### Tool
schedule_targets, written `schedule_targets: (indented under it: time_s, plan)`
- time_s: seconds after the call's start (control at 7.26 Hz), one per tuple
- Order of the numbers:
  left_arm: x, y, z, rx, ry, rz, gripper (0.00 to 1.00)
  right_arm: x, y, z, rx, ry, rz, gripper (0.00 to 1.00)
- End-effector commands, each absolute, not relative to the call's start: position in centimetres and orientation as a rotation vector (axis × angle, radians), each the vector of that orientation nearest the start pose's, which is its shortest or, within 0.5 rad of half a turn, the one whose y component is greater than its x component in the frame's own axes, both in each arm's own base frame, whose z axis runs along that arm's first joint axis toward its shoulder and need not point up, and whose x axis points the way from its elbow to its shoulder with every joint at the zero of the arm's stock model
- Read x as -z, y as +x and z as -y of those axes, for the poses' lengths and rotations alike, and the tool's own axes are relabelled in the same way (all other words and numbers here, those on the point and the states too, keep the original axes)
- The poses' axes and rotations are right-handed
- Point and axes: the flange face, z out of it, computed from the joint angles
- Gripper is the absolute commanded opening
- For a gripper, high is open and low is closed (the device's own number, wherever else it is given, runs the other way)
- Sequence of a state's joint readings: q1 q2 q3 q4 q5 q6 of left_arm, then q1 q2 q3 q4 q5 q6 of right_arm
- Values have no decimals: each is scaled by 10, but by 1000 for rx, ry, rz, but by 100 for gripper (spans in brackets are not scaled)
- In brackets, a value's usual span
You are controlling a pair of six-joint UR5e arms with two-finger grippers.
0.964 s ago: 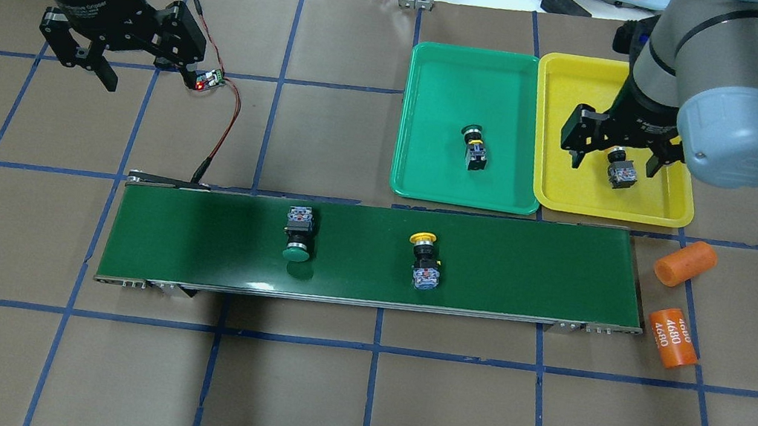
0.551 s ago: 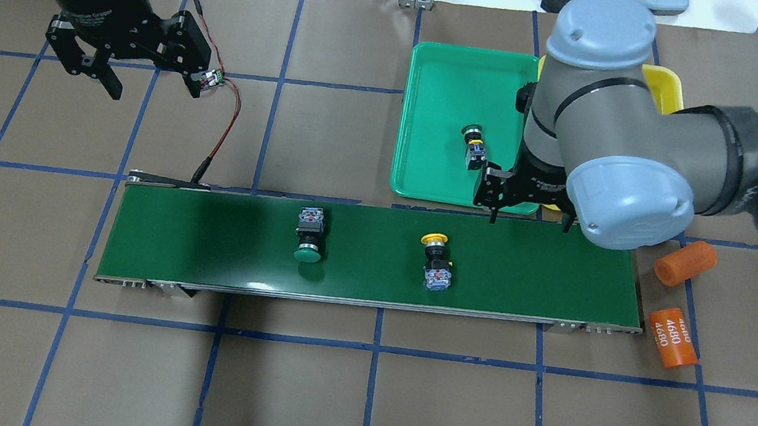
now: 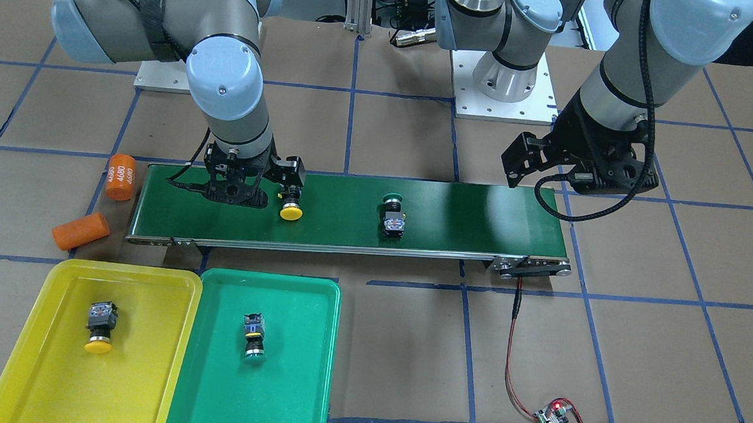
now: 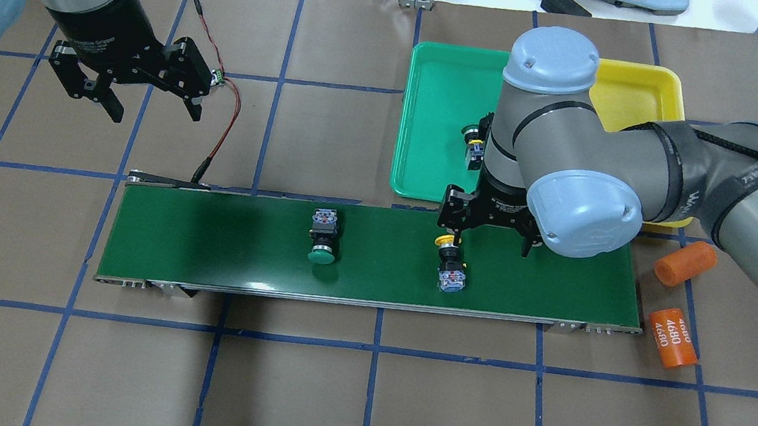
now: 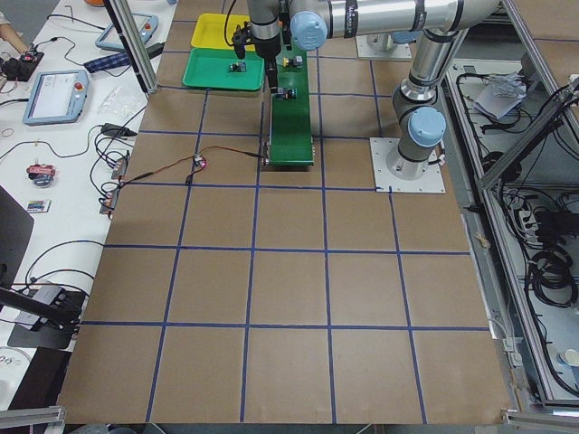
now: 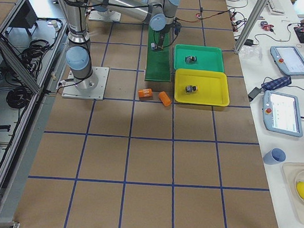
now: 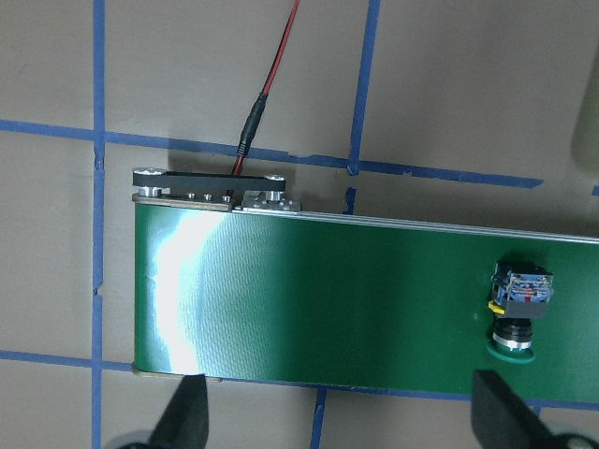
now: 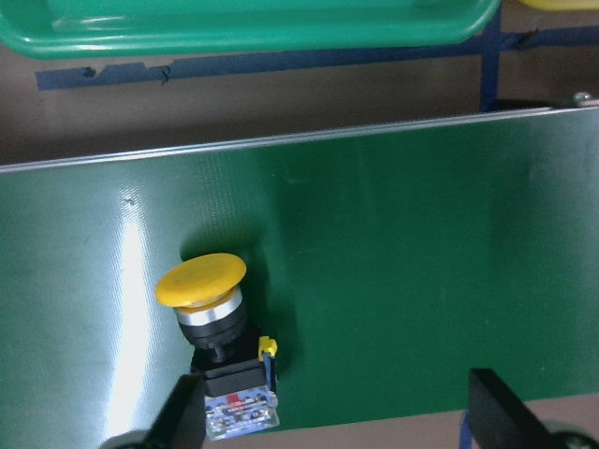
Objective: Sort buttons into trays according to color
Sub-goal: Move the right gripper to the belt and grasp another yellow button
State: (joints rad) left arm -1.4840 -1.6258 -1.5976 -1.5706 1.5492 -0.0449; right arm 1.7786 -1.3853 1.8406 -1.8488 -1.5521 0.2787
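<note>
Two buttons lie on the belt: a yellow-capped button (image 4: 450, 265) (image 3: 291, 210) (image 8: 213, 323) and a green-capped button (image 4: 322, 239) (image 3: 391, 219) (image 7: 518, 313). My right gripper (image 4: 488, 238) (image 3: 253, 194) (image 8: 342, 421) hangs open over the belt; the yellow-capped button sits by one finger, off-centre between the jaws. My left gripper (image 4: 154, 112) (image 3: 574, 184) (image 7: 342, 426) is open and empty beyond the belt's other end. The yellow tray (image 3: 35, 347) (image 4: 638, 86) holds a yellow-capped button (image 3: 100, 328). The green tray (image 3: 295, 363) (image 4: 433, 101) holds a green-capped button (image 3: 253, 335) (image 4: 473, 144).
The long dark-green conveyor belt (image 4: 209, 240) (image 3: 468, 210) runs across the table's middle. Two orange cylinders (image 4: 685, 263) (image 4: 672, 337) lie off its end near the trays. A small circuit board (image 3: 550, 418) with a red-black wire leads to the belt's other end.
My right gripper left the yellow tray, crossed the green tray's edge and came down over the belt by the yellow-capped button. Both belt buttons drifted toward the trays' end. The left gripper shifted slightly.
</note>
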Motion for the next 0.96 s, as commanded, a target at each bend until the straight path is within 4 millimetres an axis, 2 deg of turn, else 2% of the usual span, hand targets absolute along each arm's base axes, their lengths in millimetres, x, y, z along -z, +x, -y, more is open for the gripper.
schedule_targets:
  time_s: [0.0,0.14,0.41,0.55,0.69,0.83]
  plan:
    - [-464,-87,533,-94,-219,-3154,100,-274,239,476,-342,120,-3148,100]
    - [-472,-86,539,-101,-221,-3154,100,-268,239,475,-370,118,-3149,100]
    - [-472,-86,541,-96,-227,-3156,100,-247,238,474,-437,122,-3151,100]
    - [-471,-86,541,-104,-231,-3154,100,-245,238,472,-446,119,-3154,96]
    - [-471,-86,541,-104,-231,-3154,100,-242,237,472,-451,140,-3156,52]
    - [-466,-86,542,-118,-236,-3153,100,-239,233,473,-467,178,-3166,15]
